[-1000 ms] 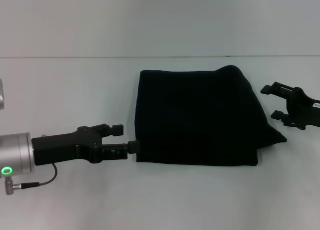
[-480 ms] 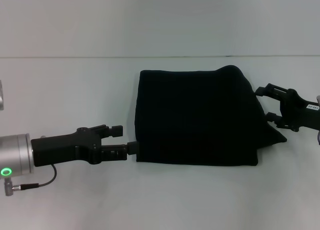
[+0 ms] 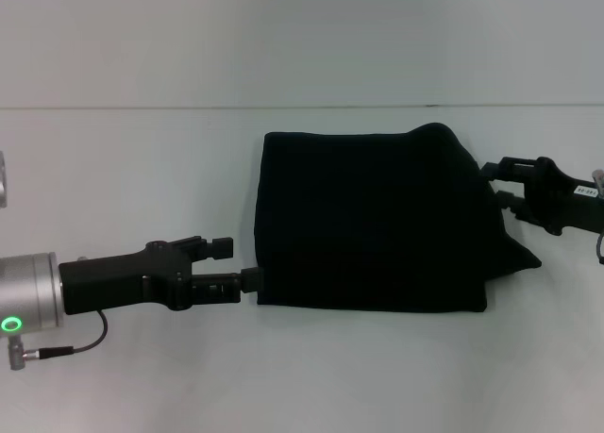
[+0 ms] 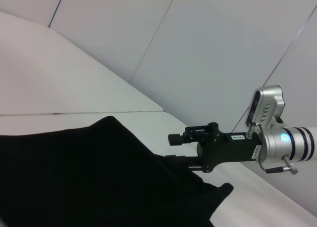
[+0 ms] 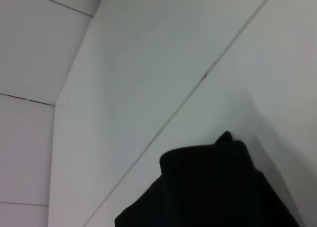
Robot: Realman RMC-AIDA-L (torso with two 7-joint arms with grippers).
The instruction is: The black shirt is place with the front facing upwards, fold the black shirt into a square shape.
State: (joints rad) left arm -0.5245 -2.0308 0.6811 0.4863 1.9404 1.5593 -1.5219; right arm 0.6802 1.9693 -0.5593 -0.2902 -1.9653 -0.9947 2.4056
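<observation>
Although no lettering or neck label shows anywhere on it, the plain black cotton shirt (image 3: 370,221) already lies folded into a compact, roughly square bundle near the middle of the white bench (image 3: 142,169), so most of the folding looks done. Its left, far and near edges run fairly straight, but the right side is untidy: the far right corner bulges upward and a pointed flap of cloth sticks out low on that edge, past the bundle's outline. The left gripper (image 3: 236,263) sits at the bundle's near left corner, its fingers apart, the lower one hovering above the cloth's edge and the upper one free above the bench. The right gripper (image 3: 498,181) reaches in at the right edge, just above the protruding flap, with its fingers apart and nothing between them; the left wrist view shows it right at the fabric (image 4: 99,177). By my reading, what remains is tucking or smoothing that right-hand point so the shape squares up, then drawing both arms clear.
</observation>
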